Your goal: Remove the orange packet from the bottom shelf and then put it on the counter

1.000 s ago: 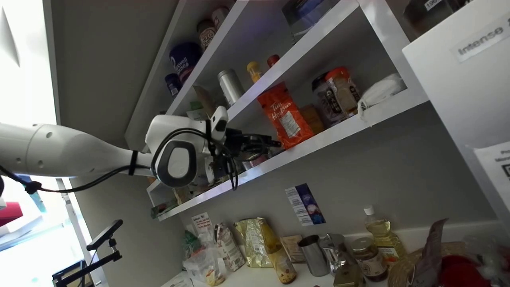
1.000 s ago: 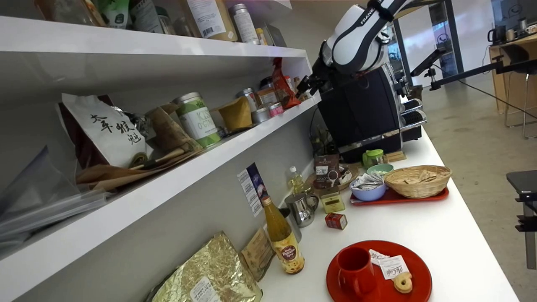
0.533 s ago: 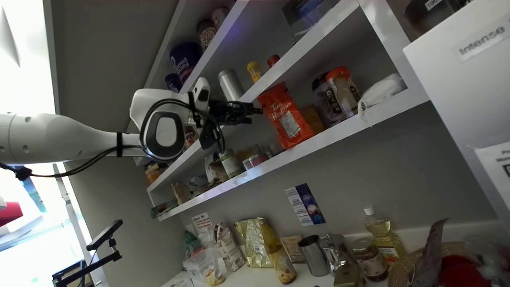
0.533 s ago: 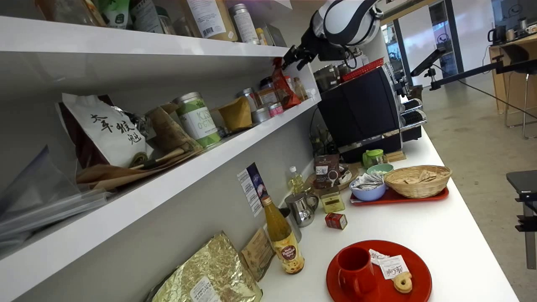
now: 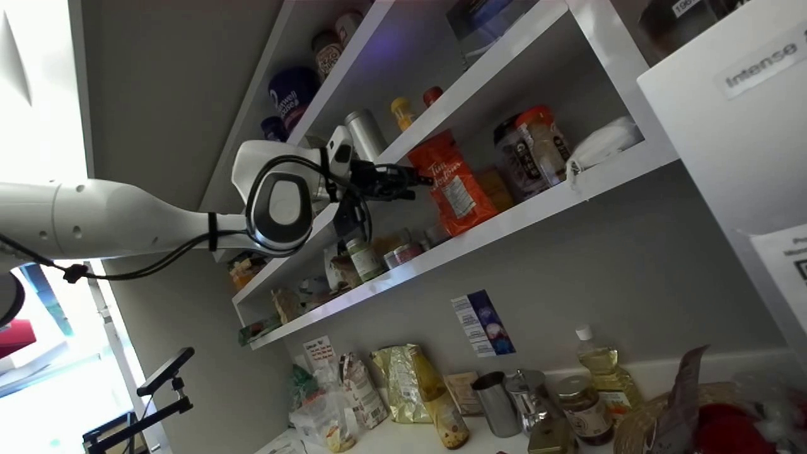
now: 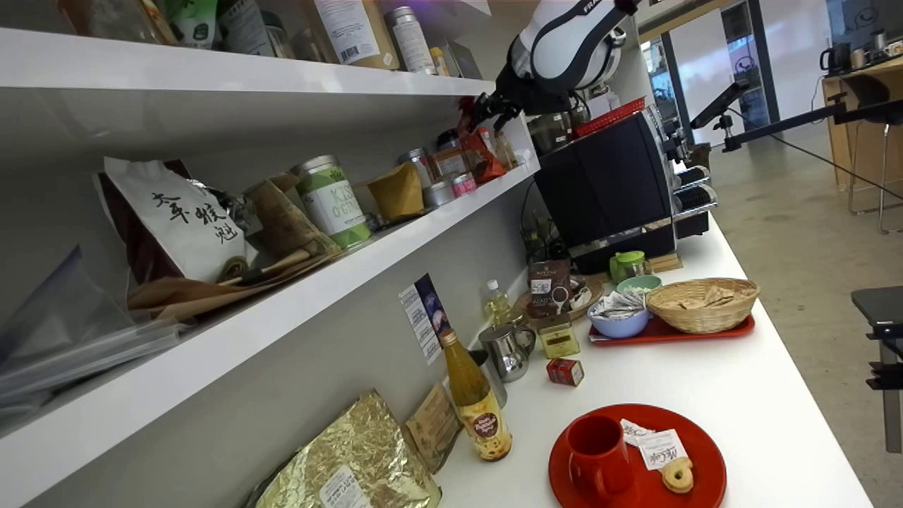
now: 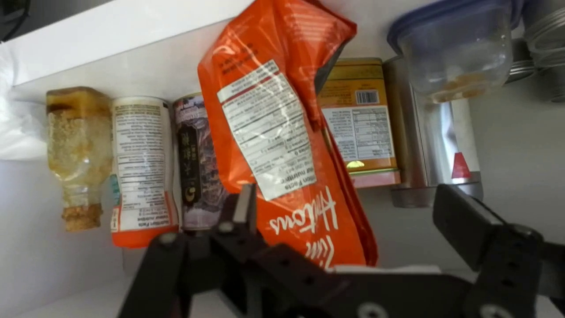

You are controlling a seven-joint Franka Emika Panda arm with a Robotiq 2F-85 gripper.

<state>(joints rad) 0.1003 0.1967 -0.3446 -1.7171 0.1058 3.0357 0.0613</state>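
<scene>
Grey wall [image 5: 618,265], brownish floor [image 6: 790,204], strong glare [image 5: 44,126]
At an exterior view's left edge, white light washes out what looks like a window [image 5: 63,397]; in an exterior view, a dark stool [image 6: 873,99] stands by a wooden desk [image 6: 837,152], well back.

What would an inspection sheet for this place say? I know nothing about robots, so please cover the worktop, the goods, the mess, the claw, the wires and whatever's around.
Surface: the white counter bears a red plate with a red mug, among other goods.
Job's things: the orange packet stands on the bottom shelf, not yet on the counter.
Clutter: an orange-lidded jar and an orange-yellow tin are near the packet.
Gripper: the gripper is open near the packet's top; contact can't be told.
Cables: a black cable is strapped to the white arm, sagging below it; snags: nothing seen.
Surroundings: a black machine stands beyond the shelf's end.
</scene>
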